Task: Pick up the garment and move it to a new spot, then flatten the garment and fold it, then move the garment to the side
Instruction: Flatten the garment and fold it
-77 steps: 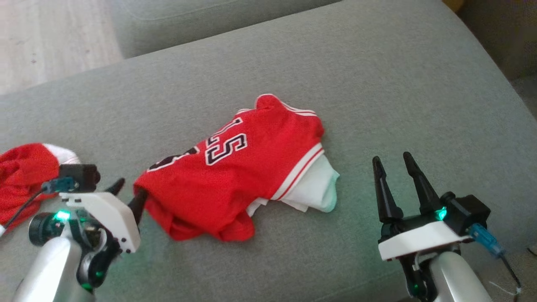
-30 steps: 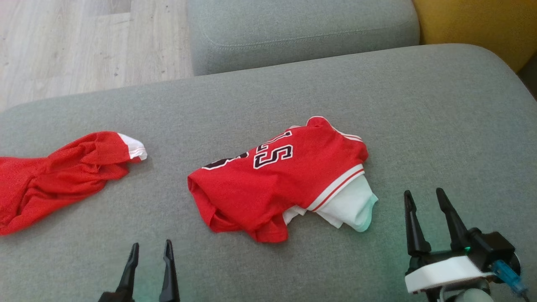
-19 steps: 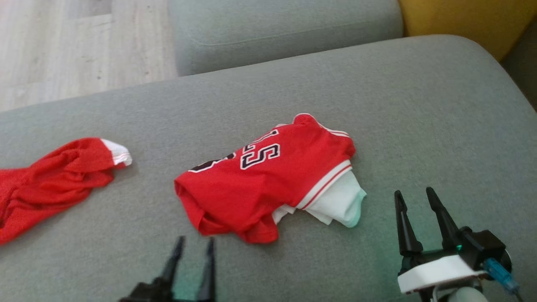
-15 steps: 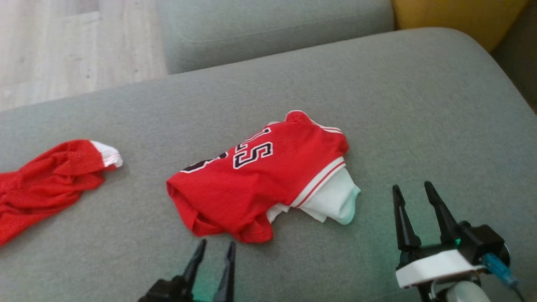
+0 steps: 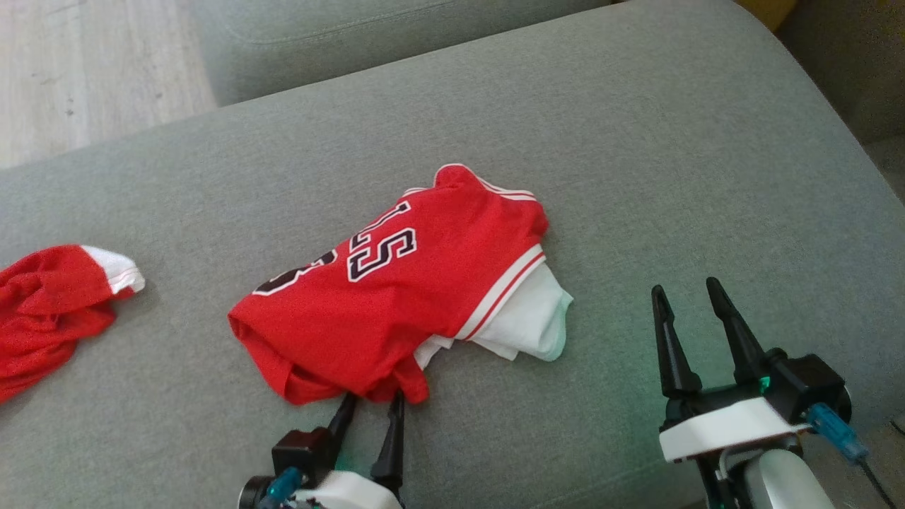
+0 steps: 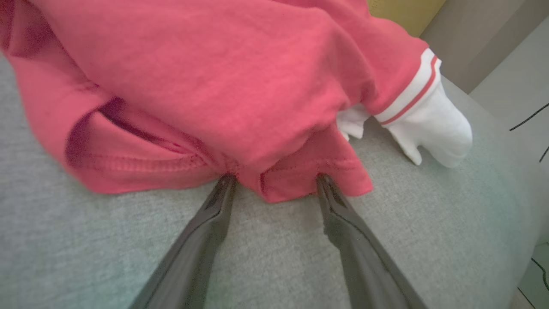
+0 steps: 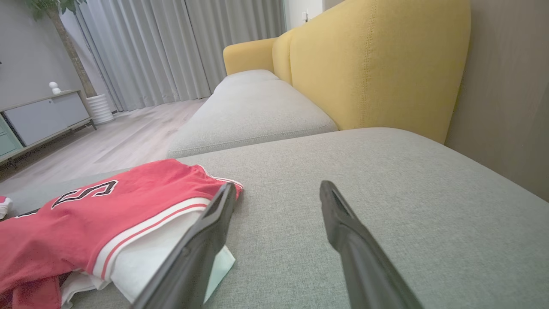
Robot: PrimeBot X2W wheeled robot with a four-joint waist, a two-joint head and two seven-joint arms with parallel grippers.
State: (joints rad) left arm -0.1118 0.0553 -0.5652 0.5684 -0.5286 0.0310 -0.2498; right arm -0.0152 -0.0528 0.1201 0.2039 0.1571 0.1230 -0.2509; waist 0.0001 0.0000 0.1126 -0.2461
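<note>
Left gripper [image 5: 372,401]: at the near edge of the head view, body cut off by the frame. Fingers spread moderately, nothing clamped. In the left wrist view [image 6: 275,180] both tips meet the jersey's near hem with a lump of hem between them; the very tips are lost under the cloth.
Right gripper [image 5: 685,286]: fingers spread, empty, over bare cushion to the right of the jersey and apart from it [image 7: 278,185].
Red jersey [image 5: 396,297]: lies crumpled and loosely doubled over mid-cushion. Red mesh, white-and-red striped trim, black characters outlined in white. An "S" reads clearly; the others run into folds and cannot be read.
White inner layer [image 5: 530,325]: pokes out from under the striped trim on the right side, the rest covered.
Second red garment [image 5: 42,311]: bunched, white cuff, well to the left, cut off by the frame edge.
Grey sofa cushion [image 5: 636,141]: bears both garments.
Yellow backrest [image 7: 377,64]: behind the cushion.
</note>
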